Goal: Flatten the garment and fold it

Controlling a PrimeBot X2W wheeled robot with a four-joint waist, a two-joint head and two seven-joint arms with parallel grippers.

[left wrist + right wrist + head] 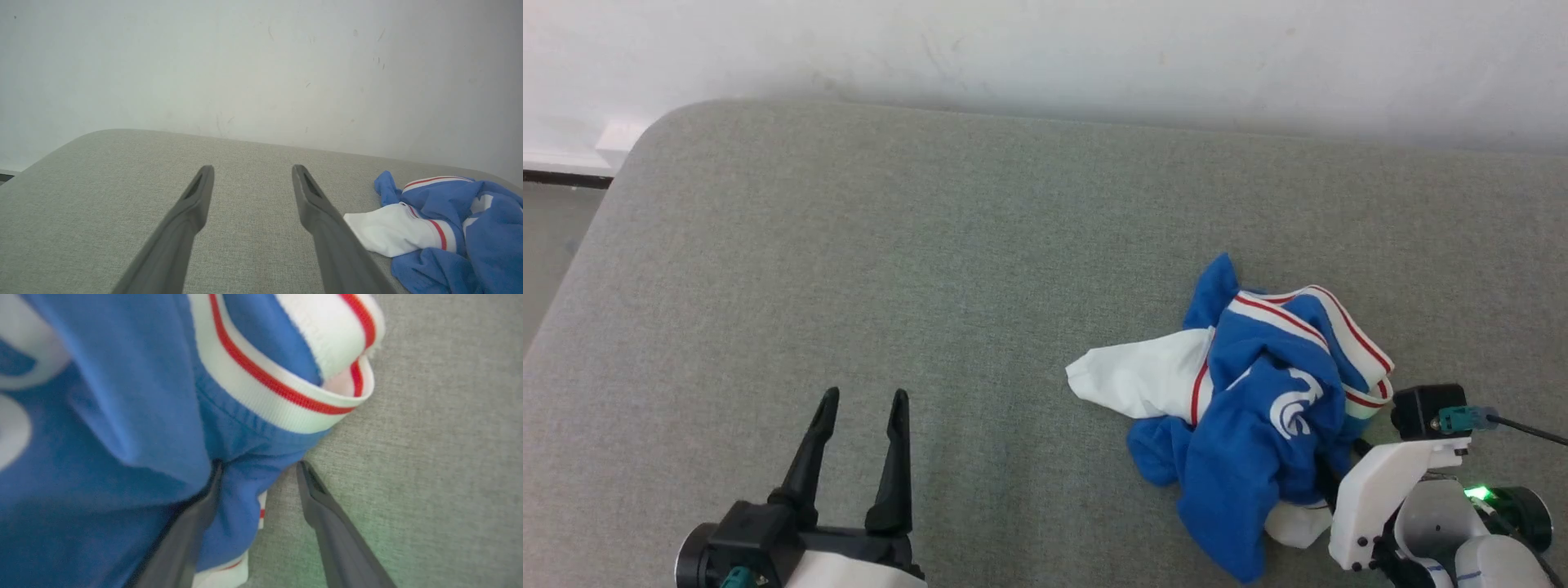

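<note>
The crumpled jersey T-shirt [1241, 425] lay at the near right of the surface [849, 245], the right tool [259, 467] wide astride a blue fold, evidently for grasping, the left tool [864, 395] wide and well apart.

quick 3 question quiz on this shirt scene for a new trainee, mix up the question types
1. True or false: the garment lies flat and spread out on the grey surface.
2. Multiple choice: the right gripper is A) shut on the collar, B) open at the garment's edge with blue cloth between its fingers, C) open and well away from the cloth.
3. Short answer: what colour is the sleeve that sticks out toward the left gripper?

Key: 1 false, it is crumpled in a heap; 2 B; 3 white.
</note>
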